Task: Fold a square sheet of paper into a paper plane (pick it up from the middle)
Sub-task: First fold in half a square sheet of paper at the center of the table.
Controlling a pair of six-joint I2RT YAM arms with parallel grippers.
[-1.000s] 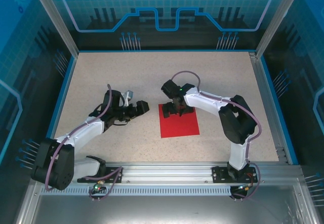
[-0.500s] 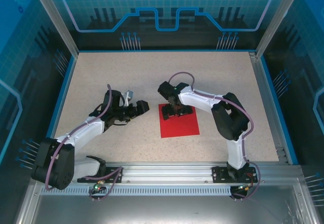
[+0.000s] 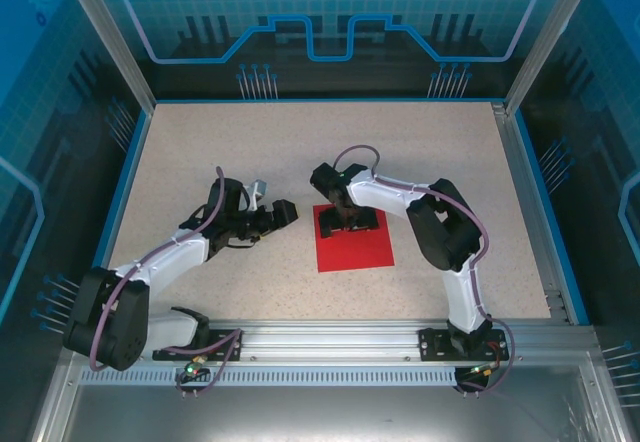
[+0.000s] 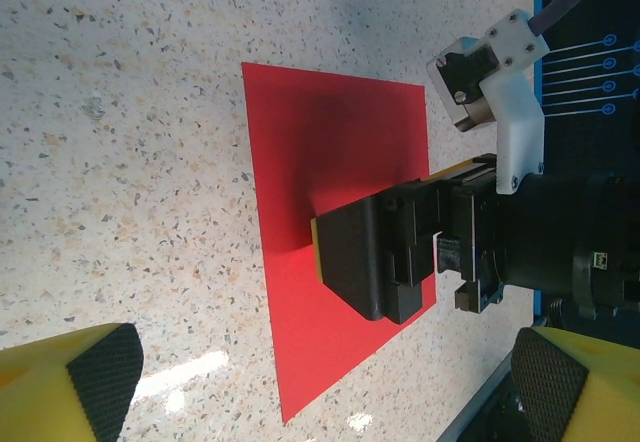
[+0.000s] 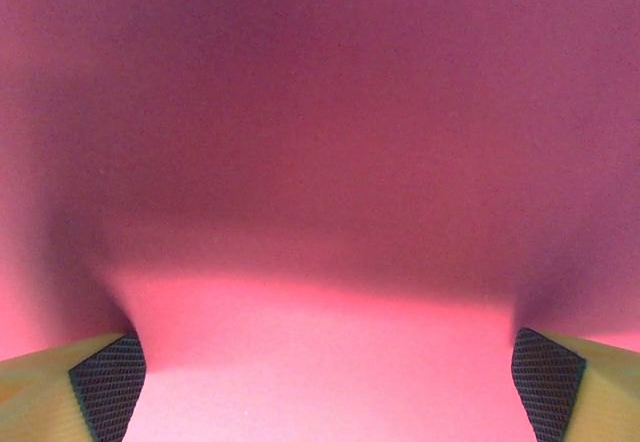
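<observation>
The square sheet of paper (image 3: 358, 247) is bright red and lies flat and uncreased on the speckled table, right of centre. No paper plane is in view. My right gripper (image 3: 350, 220) points straight down over the sheet's far half, open, its tips at or just above the paper. In the right wrist view the red sheet (image 5: 320, 162) spans the frame between the wide-apart fingertips of that gripper (image 5: 327, 387). My left gripper (image 3: 284, 211) hovers open to the left of the sheet. The left wrist view shows the sheet (image 4: 330, 152) with the right gripper's black finger (image 4: 360, 262) on it.
The speckled table (image 3: 200, 142) is bounded by a blue rim and glass walls. An aluminium rail (image 3: 330, 337) carrying both arm bases runs along the near edge. The right arm's elbow (image 3: 440, 227) is folded up just right of the sheet.
The right gripper has come down onto the sheet's far half, and its elbow has folded in toward the centre. The left gripper has edged slightly toward the sheet.
</observation>
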